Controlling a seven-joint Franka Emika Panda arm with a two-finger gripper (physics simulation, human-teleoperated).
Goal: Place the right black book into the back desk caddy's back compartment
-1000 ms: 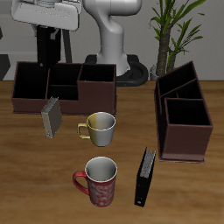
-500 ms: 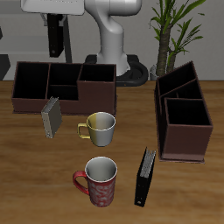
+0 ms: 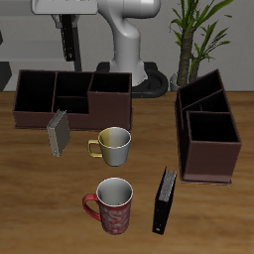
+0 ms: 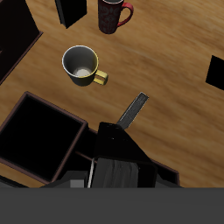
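Moved: the claw (image 3: 67,19) has carried the book (image 3: 67,42) a touch sideways along the back edge and a little higher than a second ago; nothing on the desk has shifted.
Claw: clenched on the book's upper end.
Book: in the air over the desk's back edge, long axis straight up and down, hanging directly below the claw.
Key relation: the caddy (image 3: 35,114) lies just under the book and slightly toward the front edge, its long side running along the back edge. By my read, the move ahead is a short carry and then a straight drop with the book kept upright.
Caddy contents: every compartment that shows looks empty, the taller end section (image 3: 111,99) included. I cannot tell from here which one counts as the back compartment.
Other caddy: the second caddy (image 3: 208,164), at the far side edge, also looks empty.
Loose items: a grey book (image 3: 58,133) stands just in front of the caddy, and a yellow mug (image 3: 115,146) is near the desk's middle. A red mug (image 3: 113,204) and the twin book (image 3: 165,200) sit by the front edge.
Risk: clipping a divider on the way down.
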